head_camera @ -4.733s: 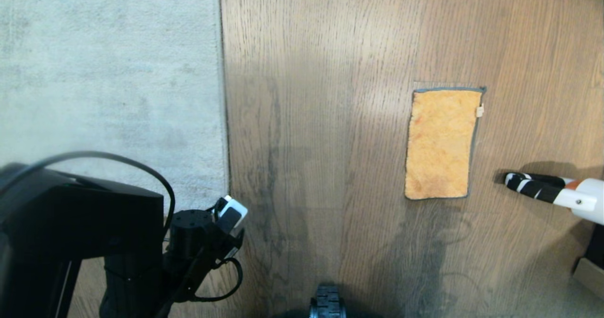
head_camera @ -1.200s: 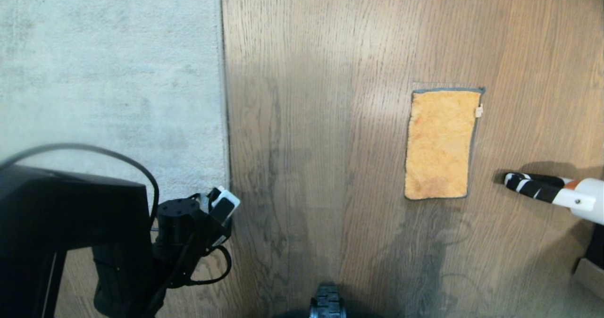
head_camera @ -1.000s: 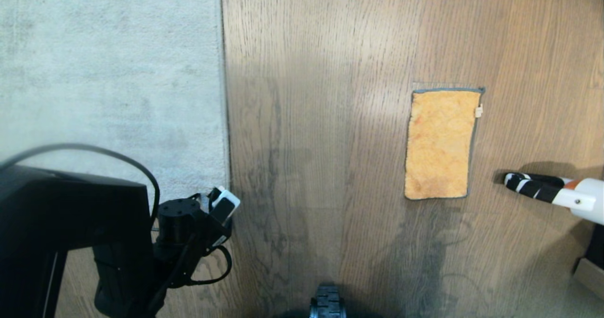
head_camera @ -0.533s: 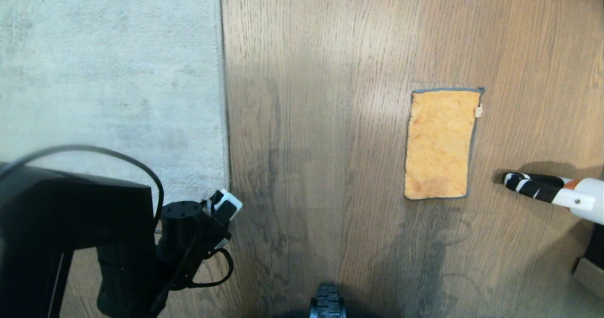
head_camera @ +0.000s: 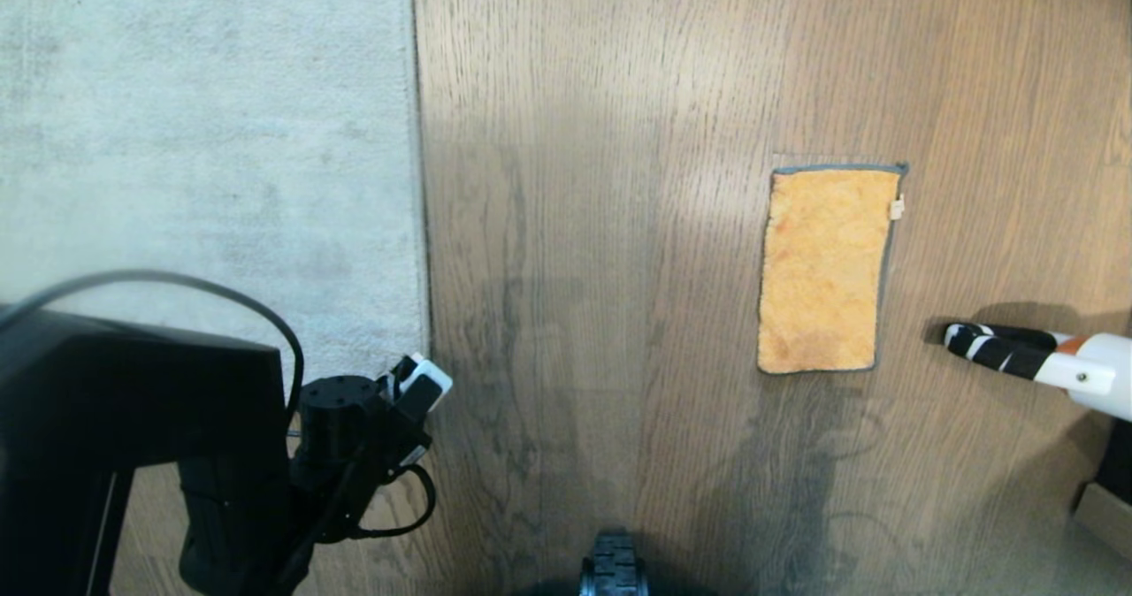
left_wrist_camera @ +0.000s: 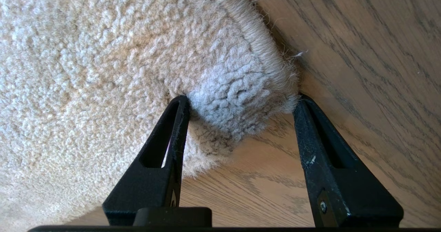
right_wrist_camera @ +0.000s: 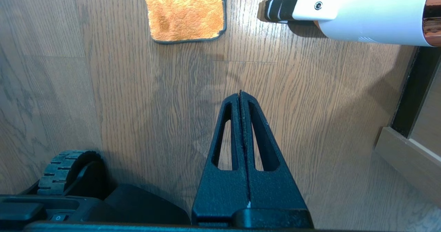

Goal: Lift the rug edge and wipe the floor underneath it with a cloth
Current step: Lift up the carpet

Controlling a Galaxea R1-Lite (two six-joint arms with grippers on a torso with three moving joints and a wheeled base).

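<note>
Rug corner point(left_wrist_camera: 237, 104) is sitting bunched between the left gripper point(left_wrist_camera: 239, 104) fingers, low on the floor point(head_camera: 619, 225).
Fingers are pinching the pile from both sides but only by their tips, so the thick edge is risking a slip when lifted. Orange cloth point(head_camera: 827, 269) is lying well apart, flat, near the right gripper point(right_wrist_camera: 240, 95), whose fingers are pressing together, holding nothing.
</note>
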